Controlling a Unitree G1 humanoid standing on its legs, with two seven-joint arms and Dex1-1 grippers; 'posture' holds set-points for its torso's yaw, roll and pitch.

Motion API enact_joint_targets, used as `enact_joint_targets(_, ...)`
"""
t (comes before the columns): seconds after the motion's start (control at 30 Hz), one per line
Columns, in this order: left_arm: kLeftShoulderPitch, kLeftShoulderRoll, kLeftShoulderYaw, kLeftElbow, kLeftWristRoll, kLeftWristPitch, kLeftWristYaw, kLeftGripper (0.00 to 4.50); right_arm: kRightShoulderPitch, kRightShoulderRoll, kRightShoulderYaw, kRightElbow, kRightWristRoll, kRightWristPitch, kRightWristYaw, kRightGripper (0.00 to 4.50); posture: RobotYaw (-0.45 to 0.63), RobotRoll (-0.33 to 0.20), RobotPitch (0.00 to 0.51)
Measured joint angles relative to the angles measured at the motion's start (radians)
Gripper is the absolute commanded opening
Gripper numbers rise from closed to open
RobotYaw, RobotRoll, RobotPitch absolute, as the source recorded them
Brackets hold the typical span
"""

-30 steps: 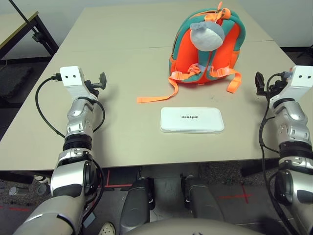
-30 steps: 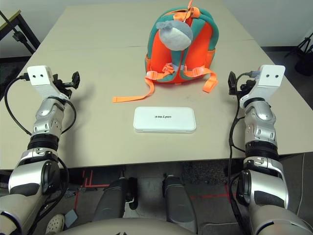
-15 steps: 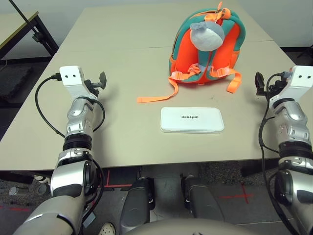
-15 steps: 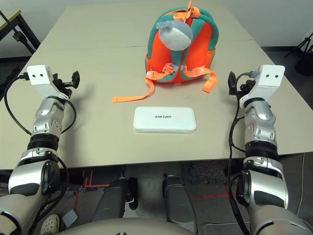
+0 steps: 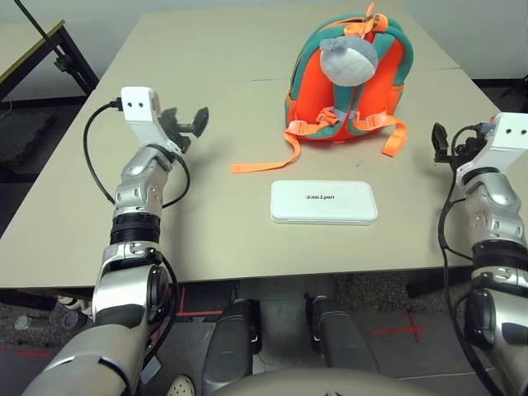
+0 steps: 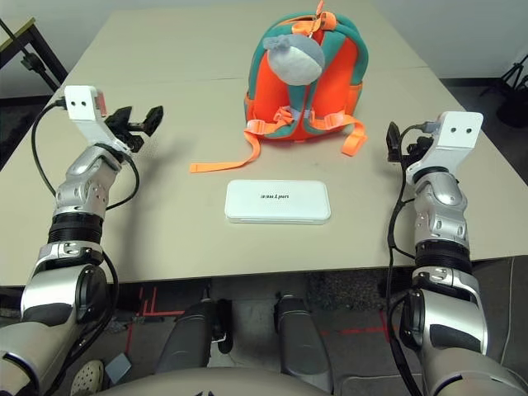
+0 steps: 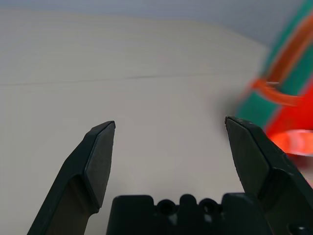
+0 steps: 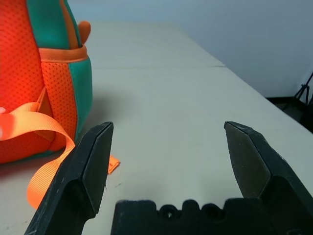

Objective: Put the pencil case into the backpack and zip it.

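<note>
Robotics lab or test area: one pale, broad table (image 5: 223, 107); plain wall (image 5: 272, 4); red floor marking (image 5: 412, 327); black tripod (image 6: 518, 74).

Left arm (image 5: 136, 214) reaches forward, wrist canted inward to the right. Left end effector (image 7: 170, 161) open, two black fingers wide apart, nothing between them. Right arm (image 6: 445, 223) extended forward, wrist above the worktop's right side. Right end effector (image 8: 168, 161) also open, fingers spread, empty. Both forearms roughly parallel, wrists well apart, left one a bit farther out.
</note>
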Motion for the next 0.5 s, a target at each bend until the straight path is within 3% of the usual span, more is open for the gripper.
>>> enact_joint_targets(0.23,0.051,0.057,-0.026,-0.211,-0.134,0.398,-0.068,4.5,0.018,-0.007,0.034,-0.016,-0.016,0.027,0.03,4.48,-0.11,0.0,0.126)
enact_joint_targets(0.37,0.058,0.108,-0.039,-0.282,-0.206,0.653,-0.081,4.5,0.018,-0.022,0.05,-0.017,-0.035,0.034,0.046,4.48,-0.11,0.0,0.127)
enact_joint_targets(0.5,0.061,0.113,-0.032,-0.309,-0.28,0.858,-0.079,4.5,0.018,-0.026,0.076,-0.017,-0.047,0.037,0.062,4.48,-0.11,0.0,0.126)
